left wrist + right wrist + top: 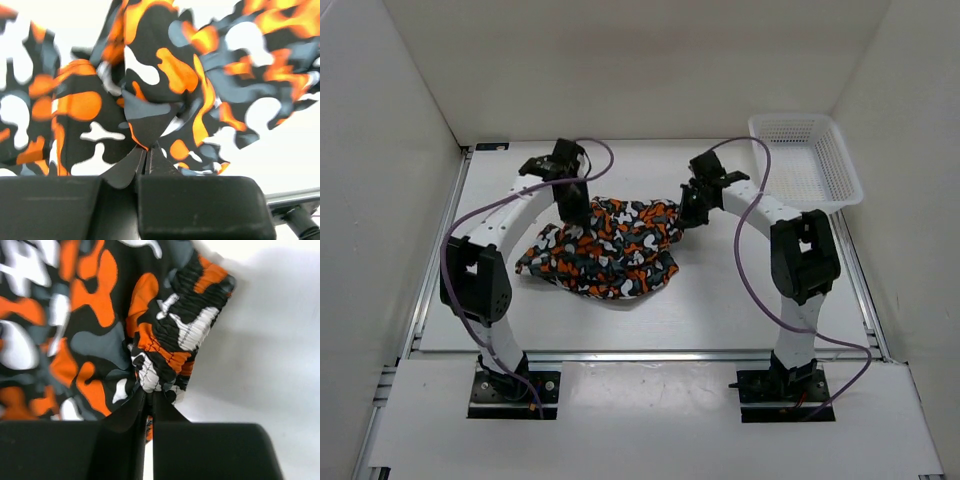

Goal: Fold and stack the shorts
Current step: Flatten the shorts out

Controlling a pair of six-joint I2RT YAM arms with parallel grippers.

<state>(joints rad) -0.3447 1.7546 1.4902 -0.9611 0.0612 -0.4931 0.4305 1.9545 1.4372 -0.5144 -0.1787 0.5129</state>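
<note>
Seen from above, a pair of soft thin fabric shorts (605, 250) in orange, black, grey and white camouflage print lies crumpled at the middle of the white table (720, 305), between my two arms. My left pincer (578, 208) reaches down onto the far left edge of the shorts. My right pincer (692, 212) meets their far right corner. The near part of the fabric rests bunched on the table, with a fold bulging toward my bases.

From my left wrist, my left pincer (146, 156) is closed narrow, its two black fingers pressed together on a pinch of the shorts (160, 75). The cloth fans up and outward from that pinch in loose folds, with the pale table behind it.

From my right wrist, my right pincer (149, 399) is likewise closed tight on the shorts (95, 310). It grips a gathered, ribbed band (192, 332) that looks like the elastic waistband, though the blur makes that hard to confirm. The rest of the cloth spreads off to the left, and bare table shows at the right.

A white mesh plastic basket (840, 170) sits at the far right corner of the table, well apart from the shorts. Plain white walls (620, 70) enclose the table on three sides.
</note>
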